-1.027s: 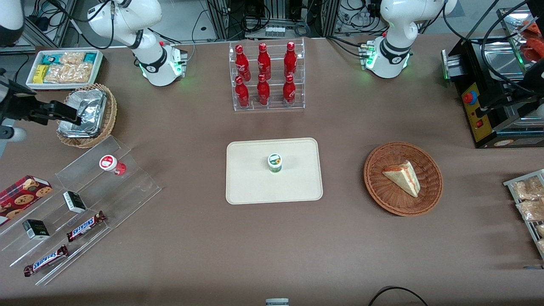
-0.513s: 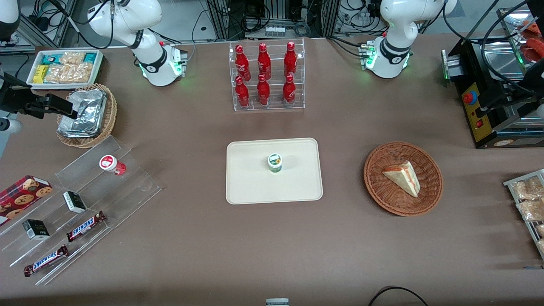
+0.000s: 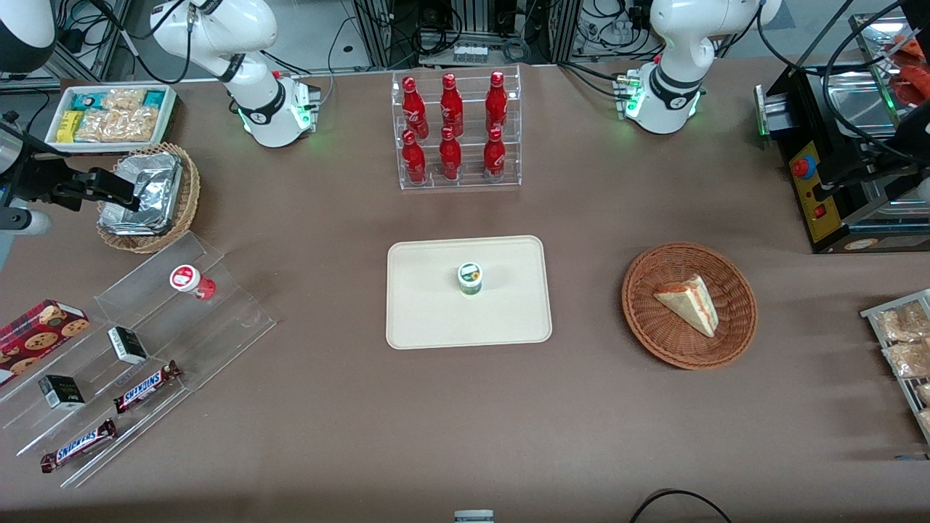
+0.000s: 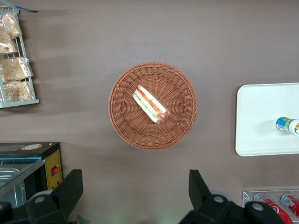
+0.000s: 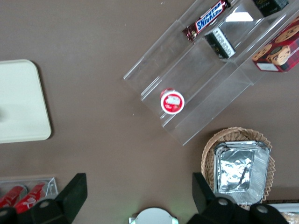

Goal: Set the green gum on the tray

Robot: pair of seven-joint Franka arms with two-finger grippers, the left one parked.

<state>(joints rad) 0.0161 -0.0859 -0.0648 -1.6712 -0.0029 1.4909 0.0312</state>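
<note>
a: where's the small green gum canister with the white lid point(image 3: 470, 279) sitting?

b: upright near the middle of the flat cream-beige rectangular tray point(image 3: 429, 319), centre of my front view. nothing touches it. the parked arm's wrist camera catches it standing at the frame's right edge point(image 4: 288, 125), on the same tray point(image 4: 261, 121).

a: and your tool?

b: the black tool point(image 3: 109, 187) hangs at the left edge of the front view, high over the round wicker basket holding crumpled foil trays point(image 3: 149, 196), well apart from the tray. from the wrist camera i see both fingers point(image 5: 74, 193) spread wide with nothing between them, only brown desk point(image 5: 93, 93) below.

a: what else is under it?

b: the clear acrylic stepped stand point(image 5: 205, 88) with the red gum canister with its red-and-white lid point(image 5: 172, 101) on one step, a snickers bar point(image 5: 208, 19) and a small dark box point(image 5: 219, 43) on others. in the front view the red canister point(image 3: 190, 281) is nearer the camera than the foil basket.
</note>
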